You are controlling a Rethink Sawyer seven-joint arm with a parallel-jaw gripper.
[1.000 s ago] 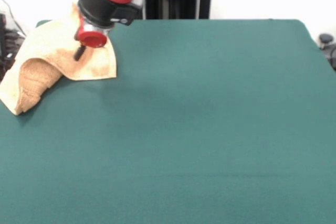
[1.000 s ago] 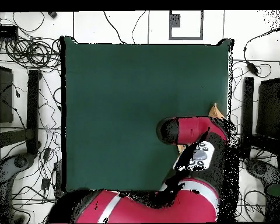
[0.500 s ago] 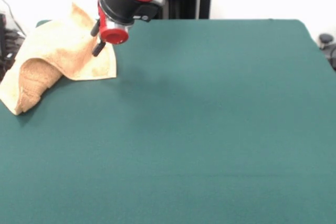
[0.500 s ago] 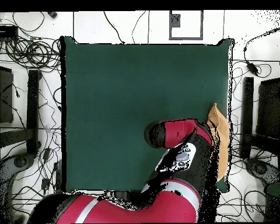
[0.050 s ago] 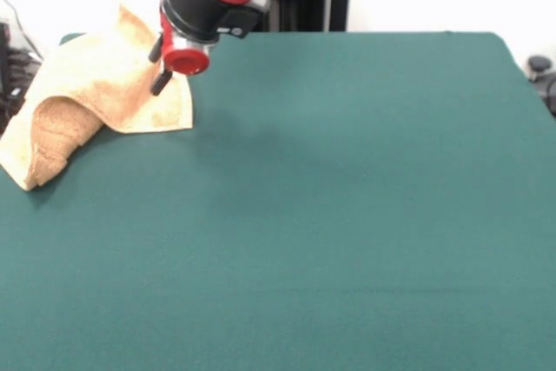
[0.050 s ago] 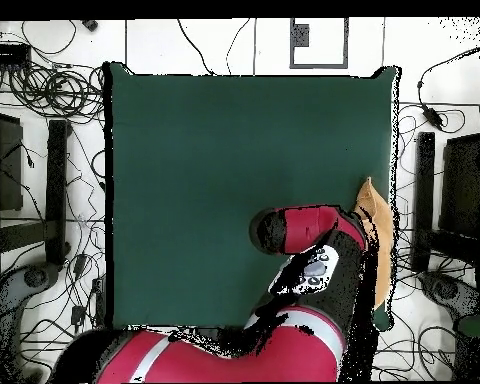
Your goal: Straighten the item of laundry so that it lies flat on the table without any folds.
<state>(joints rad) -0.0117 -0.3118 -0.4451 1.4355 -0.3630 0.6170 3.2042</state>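
Note the towel [image 5: 95, 97]: tan to golden-orange terry cloth, lying crumpled at the table's [image 5: 347, 215] far left corner in the front view. It is not flat. One corner stands up in a peak at the far edge. You will see the left portion folded over into a raised hump, its end reaching the table's left edge. The right portion lies flatter, ending in a squared corner. The table is covered in dark green cloth. In the overhead view, only a strip of towel [image 6: 377, 235] shows along the table's [image 6: 234, 150] right edge.
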